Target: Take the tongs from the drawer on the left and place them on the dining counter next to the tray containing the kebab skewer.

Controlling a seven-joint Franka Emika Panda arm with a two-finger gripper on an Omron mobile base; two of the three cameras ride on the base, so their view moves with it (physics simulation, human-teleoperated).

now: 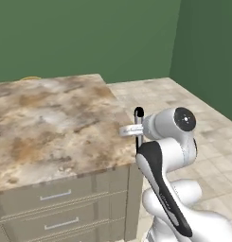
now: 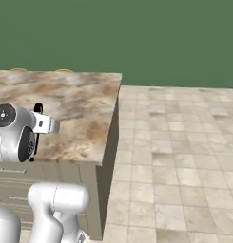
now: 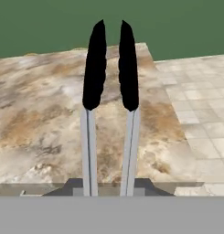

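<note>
claw: clamped narrow on the tongs, near their silver ends
tongs: black tips poking out ahead, up above the counter
counter: marble slab, claw's over its near edge by the corner

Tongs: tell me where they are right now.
The tongs are clamped in the gripper, their black tips pointing out over the dining counter near its right-hand edge in the hand view.

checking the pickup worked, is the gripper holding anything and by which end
Yes, the gripper holds the tongs by their silver handle end, with the black tips pointing away over the dining counter.
</note>
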